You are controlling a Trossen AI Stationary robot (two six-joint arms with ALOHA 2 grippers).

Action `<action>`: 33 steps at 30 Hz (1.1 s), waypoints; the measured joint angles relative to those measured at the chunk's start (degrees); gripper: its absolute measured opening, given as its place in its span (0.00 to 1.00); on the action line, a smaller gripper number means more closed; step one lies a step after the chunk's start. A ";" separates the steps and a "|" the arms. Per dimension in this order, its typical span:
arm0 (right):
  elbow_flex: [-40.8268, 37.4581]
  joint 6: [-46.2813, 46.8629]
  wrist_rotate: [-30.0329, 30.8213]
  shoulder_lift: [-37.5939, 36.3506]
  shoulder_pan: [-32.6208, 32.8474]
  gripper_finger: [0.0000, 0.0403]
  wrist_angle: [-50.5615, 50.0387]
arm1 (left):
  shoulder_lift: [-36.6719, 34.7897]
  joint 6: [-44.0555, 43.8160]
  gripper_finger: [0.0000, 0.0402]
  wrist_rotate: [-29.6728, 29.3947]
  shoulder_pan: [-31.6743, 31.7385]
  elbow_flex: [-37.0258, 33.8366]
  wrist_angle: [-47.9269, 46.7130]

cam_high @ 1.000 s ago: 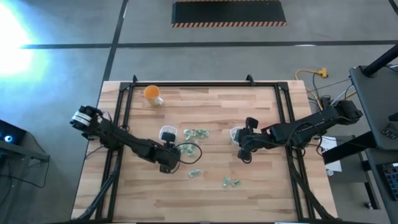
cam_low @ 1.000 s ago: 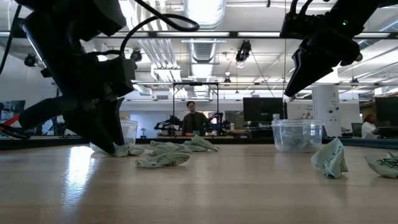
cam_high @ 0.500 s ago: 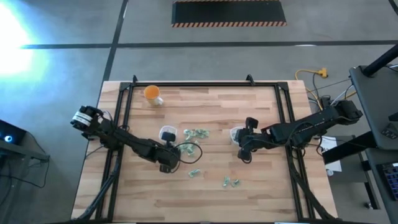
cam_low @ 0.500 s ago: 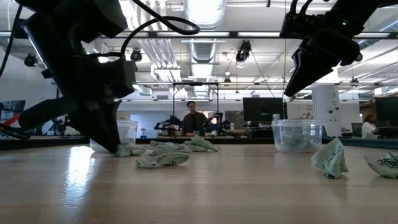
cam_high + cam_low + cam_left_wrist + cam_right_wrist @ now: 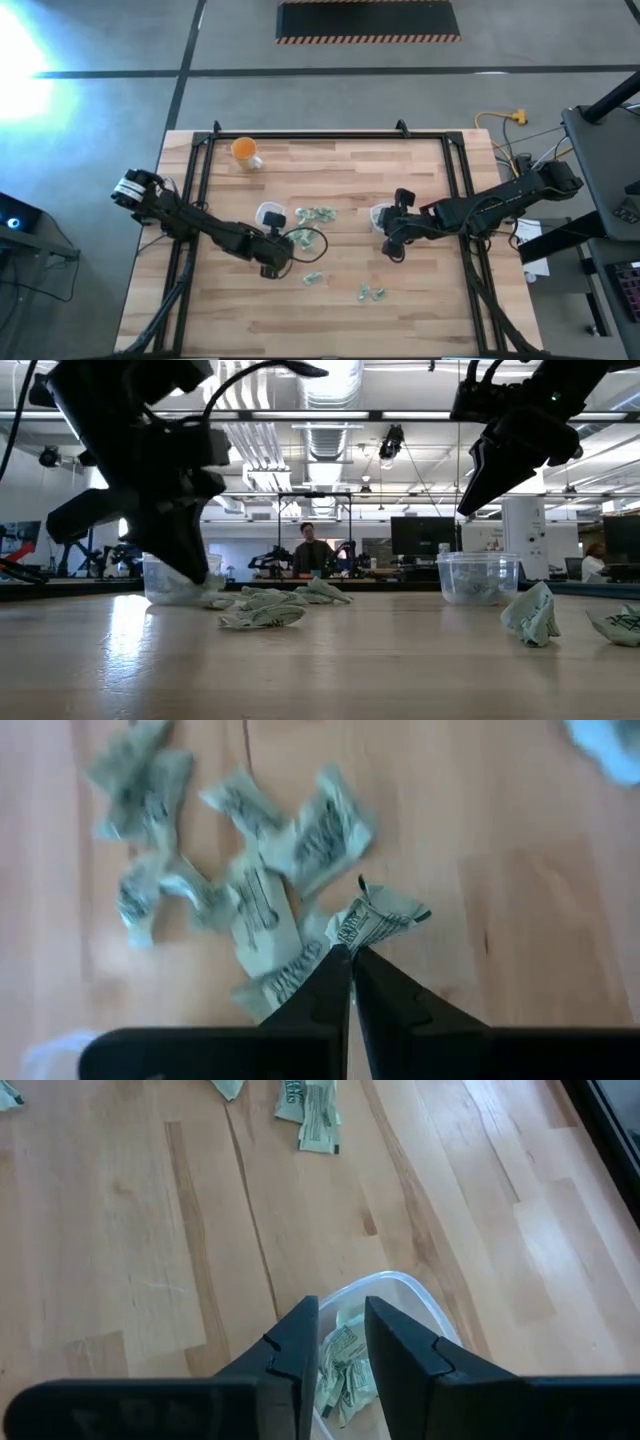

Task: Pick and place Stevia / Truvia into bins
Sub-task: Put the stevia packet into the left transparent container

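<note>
Left tool [image 5: 350, 952] clenched on one sachet [image 5: 378, 916] above the surface [image 5: 420, 300]; right tool [image 5: 342, 1330] part-open over its bin [image 5: 425, 1302], holding nothing.

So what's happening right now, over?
Left hand shut on a pale green paper sachet from the pile. Right hand above its clear plastic bin, fingers parted, empty. Nothing in the way.

Arms: two dark, slender, jointed limbs
Left arm base: white band is seen
Cable: black loop at left gripper [image 5: 272, 262]
Fingers [image 5: 290, 1360]: matte black, wedge-shaped
</note>
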 joint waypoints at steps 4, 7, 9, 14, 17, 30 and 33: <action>0.02 0.00 0.00 0.02 0.00 0.19 -0.08 | -0.92 0.21 0.00 -3.07 -0.37 1.22 0.17; 0.02 0.00 -0.01 0.04 0.00 0.18 -0.13 | -2.23 0.09 0.00 -7.15 -0.62 1.33 0.29; 0.00 0.00 0.00 0.04 0.00 0.17 -0.15 | -3.35 -0.23 0.00 -10.17 -0.74 0.87 -0.01; 0.00 -0.17 -0.02 0.04 0.00 0.16 -0.15 | -5.46 -4.83 0.00 -19.40 -0.85 0.12 -2.76; -0.02 -0.20 -0.02 0.04 0.00 0.17 -0.11 | -6.51 -9.08 0.00 -23.35 -0.94 -0.12 -7.34; -0.17 -0.43 -0.02 0.04 0.00 0.18 0.08 | -7.50 -29.06 0.00 -23.77 -0.70 -0.34 -27.53; -0.17 -0.42 -0.02 0.04 0.00 0.17 0.22 | -7.50 -29.03 0.00 -23.65 -0.71 -0.31 -27.28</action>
